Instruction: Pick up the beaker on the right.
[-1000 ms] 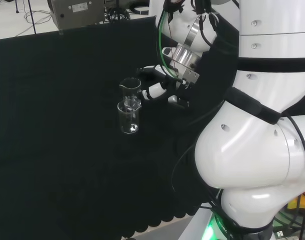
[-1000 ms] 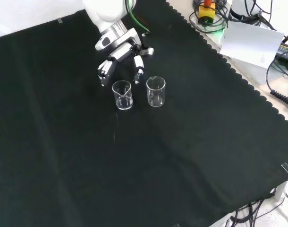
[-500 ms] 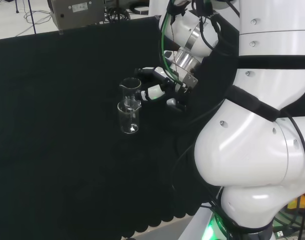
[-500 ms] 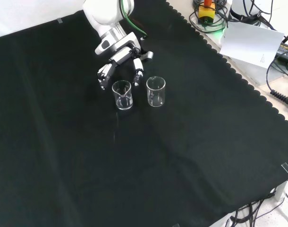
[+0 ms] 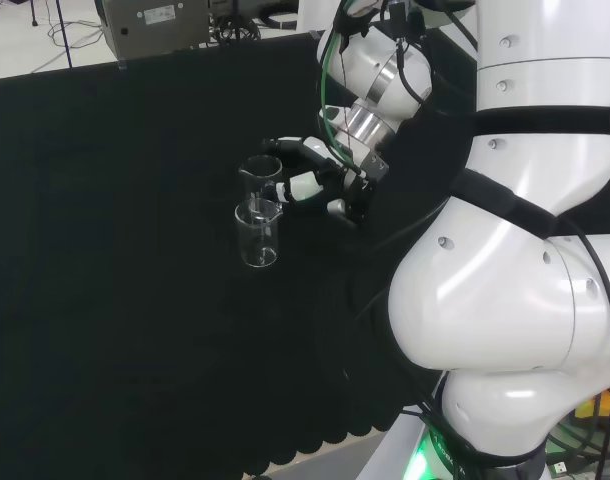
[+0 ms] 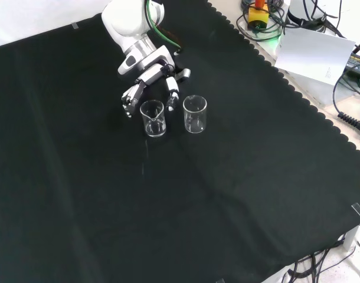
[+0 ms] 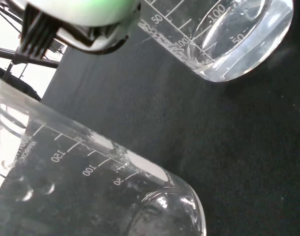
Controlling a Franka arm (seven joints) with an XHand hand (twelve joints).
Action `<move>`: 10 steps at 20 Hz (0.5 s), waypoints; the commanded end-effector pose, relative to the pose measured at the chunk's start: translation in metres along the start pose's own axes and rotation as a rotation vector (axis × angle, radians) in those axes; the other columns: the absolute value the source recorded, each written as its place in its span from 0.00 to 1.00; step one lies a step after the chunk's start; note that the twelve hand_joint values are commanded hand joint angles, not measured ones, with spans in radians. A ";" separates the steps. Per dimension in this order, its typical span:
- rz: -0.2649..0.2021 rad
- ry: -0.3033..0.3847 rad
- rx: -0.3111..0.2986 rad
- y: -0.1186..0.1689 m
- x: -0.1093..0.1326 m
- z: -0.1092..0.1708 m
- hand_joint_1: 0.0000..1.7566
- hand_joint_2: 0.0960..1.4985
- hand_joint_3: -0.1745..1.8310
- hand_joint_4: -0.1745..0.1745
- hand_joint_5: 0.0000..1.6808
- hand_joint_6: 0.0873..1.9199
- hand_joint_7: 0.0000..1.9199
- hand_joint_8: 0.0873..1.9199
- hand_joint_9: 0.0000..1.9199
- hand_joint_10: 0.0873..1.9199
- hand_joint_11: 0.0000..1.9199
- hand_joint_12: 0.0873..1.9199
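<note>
1. While the approach step was in hand, the black and white robot hand (image 6: 149, 82) hung with fingers spread, holding nothing — its fingertips just behind the left clear glass beaker (image 6: 153, 118) in the front view.
2. Left clear glass beaker (image 6: 195, 114) in the front view — the target, upright on the black cloth (image 6: 227, 194), untouched.
3. Next move, by judgement: move forward a little so the fingers straddle it, then close.

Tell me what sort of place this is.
Probably a robotics lab set up for glassware handling. A white robot arm with a hand works over a bench draped in black cloth; two clear beakers stand on it, and cables crowd the bench edge.
</note>
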State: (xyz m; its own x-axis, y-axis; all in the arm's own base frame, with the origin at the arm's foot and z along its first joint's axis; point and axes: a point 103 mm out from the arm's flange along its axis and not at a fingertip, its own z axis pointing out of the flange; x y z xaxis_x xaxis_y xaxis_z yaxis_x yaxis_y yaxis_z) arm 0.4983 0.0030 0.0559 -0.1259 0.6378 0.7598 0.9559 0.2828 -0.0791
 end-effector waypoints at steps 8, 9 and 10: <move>-0.040 0.034 -0.020 0.010 0.000 0.011 0.52 0.29 0.42 0.39 0.31 0.00 0.15 0.33 0.20 0.30 0.00 0.65; -0.042 0.039 -0.021 0.011 0.000 0.012 0.53 0.29 0.42 0.39 0.31 0.00 0.16 0.33 0.20 0.30 0.00 0.65; -0.044 0.043 -0.025 0.012 0.000 0.012 0.53 0.29 0.42 0.40 0.32 0.00 0.16 0.33 0.20 0.30 0.00 0.65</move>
State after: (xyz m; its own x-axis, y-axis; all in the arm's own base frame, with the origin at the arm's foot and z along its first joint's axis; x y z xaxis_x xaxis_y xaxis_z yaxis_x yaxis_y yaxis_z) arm 0.5043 0.0125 0.0484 -0.1507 0.6049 0.7819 0.9554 0.2924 -0.0421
